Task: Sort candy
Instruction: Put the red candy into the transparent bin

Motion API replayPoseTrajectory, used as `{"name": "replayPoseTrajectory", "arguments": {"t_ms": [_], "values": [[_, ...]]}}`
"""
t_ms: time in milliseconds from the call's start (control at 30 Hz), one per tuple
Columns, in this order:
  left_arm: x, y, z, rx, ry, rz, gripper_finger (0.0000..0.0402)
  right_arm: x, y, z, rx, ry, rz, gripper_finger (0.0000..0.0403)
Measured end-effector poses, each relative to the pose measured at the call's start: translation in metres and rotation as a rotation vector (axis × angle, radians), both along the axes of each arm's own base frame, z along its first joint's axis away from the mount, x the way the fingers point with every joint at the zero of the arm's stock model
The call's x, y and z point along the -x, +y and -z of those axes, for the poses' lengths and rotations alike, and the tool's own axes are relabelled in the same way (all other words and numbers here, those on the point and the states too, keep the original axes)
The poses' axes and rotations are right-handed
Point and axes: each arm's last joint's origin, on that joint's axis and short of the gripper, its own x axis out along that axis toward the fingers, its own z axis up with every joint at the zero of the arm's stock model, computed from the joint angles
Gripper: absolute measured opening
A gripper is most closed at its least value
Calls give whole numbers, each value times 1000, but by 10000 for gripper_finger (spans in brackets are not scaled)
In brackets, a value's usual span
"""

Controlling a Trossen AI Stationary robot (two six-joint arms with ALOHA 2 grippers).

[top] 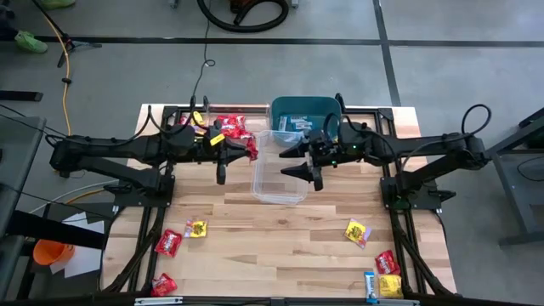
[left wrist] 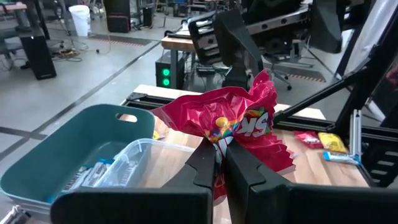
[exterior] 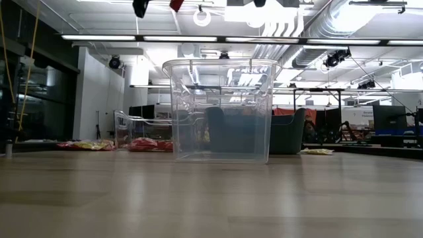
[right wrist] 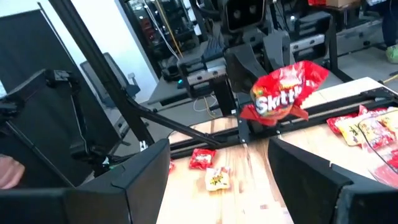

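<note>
left fingers (left wrist: 219, 163) pinched tight on red candy packet (left wrist: 233, 124); right fingers (right wrist: 217, 180) spread, empty.

Glossy crinkled red candy packet (left wrist: 239, 124); clear plastic tub (top: 279, 166); pale wood table (top: 280, 246).

In the low view both arms are cut off by the top edge, so only dark tips and a scrap of red show there. The lower part of the red candy packet (left wrist: 239, 134) is hidden between the left gripper's (left wrist: 219, 163) fingers in the left wrist view. Inside the teal bin (top: 304, 108), the contents are too small to identify from above.
</note>
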Motion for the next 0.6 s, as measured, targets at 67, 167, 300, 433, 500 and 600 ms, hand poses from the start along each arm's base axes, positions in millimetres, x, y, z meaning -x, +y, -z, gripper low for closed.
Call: {"name": "replayPoseTrajectory", "arguments": {"t_ms": [67, 167, 300, 433, 500, 600], "values": [[0, 0, 0, -1, -2, 0, 1, -1, 0, 1, 1, 1, 0, 268], [0, 0, 0, -2, -2, 0, 1, -1, 0, 1, 2, 1, 0, 268], [0, 0, 0, -2, -3, 0, 0, -1, 0, 1, 2, 2, 0, 268], [0, 0, 0, -19, 0, 0, 0, -1, 0, 1, 2, 3, 0, 268], [0, 0, -1, -54, 3, 3, 0, -1, 0, 1, 2, 3, 0, 268], [0, 5, -3, -134, -9, -59, 0, -1, 0, 1, -3, 4, 0, 268]]}}
